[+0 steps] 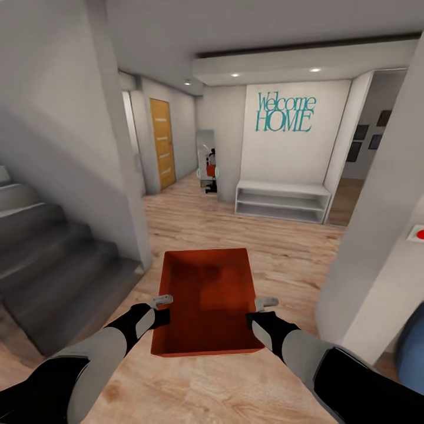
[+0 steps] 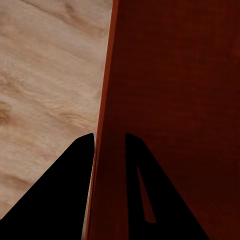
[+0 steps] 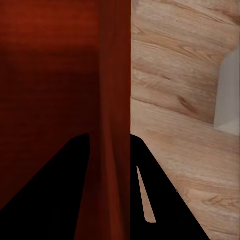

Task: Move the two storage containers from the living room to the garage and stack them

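Wood-floored hallway (image 1: 235,229), orange-red storage container (image 1: 207,300) aloft, left pincer (image 2: 109,142) and right pincer (image 3: 110,142) each clamped on a side wall.

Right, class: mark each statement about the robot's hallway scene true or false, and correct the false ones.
1. Each tool straddles a side wall of the storage container. True: the left tool and the right tool each have one finger inside the wall and one outside.
2. The container holds several items. False: it looks empty.
3. The floor under the robot is dark concrete. False: it is light wood plank.
4. A staircase rises on the robot's left. True.
5. The wall lettering reads "Garage". False: it reads "Welcome HOME".
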Robot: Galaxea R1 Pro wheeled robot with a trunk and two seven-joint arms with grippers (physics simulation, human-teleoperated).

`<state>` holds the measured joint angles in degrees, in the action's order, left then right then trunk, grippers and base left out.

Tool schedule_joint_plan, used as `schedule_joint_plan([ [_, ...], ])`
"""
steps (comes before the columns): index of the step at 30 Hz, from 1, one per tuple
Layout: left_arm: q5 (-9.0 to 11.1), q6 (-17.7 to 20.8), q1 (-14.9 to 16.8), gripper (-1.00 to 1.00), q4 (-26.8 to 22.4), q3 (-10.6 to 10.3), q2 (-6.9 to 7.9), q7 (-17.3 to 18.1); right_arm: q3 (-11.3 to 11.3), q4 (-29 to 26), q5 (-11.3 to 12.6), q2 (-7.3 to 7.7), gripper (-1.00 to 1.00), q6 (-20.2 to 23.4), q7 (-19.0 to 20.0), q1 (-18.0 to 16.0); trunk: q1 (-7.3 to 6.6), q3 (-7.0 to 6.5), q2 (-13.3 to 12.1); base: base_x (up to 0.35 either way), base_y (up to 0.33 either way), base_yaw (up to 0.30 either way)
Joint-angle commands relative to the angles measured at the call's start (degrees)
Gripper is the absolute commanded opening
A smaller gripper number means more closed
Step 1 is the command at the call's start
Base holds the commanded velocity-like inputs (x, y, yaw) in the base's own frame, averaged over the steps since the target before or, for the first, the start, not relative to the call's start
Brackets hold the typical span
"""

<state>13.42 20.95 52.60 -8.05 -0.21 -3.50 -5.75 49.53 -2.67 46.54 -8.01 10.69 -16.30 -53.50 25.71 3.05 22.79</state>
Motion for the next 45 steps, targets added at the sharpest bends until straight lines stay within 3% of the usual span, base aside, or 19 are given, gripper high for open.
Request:
schedule_joint_plan([
  [1, -1.6, 0.4, 0.0, -1.0, -0.2, 1.7, -0.01, -0.8, 1.4, -0.8, 1.0, -0.06, -1.0, 0.4, -0.1, 0.0, 0.07, 0.13, 0.1, 0.323, 0.0, -0.098],
  [11, -1.6, 0.4, 0.0, -1.0, -0.2, 1.7, -0.09, -0.8, 1.4, -0.8, 1.0, -0.1, -1.0, 0.4, -0.1, 0.0, 0.07, 0.13, 0.1, 0.323, 0.0, -0.192],
  [45, -1.6, 0.4, 0.0, -1.0, -0.2, 1.7, -0.1, -0.8, 1.4, -0.7, 1.0, -0.02, -1.0, 0.4, -0.1, 0.0, 0.07, 0.13, 0.1, 0.323, 0.0, -0.003],
])
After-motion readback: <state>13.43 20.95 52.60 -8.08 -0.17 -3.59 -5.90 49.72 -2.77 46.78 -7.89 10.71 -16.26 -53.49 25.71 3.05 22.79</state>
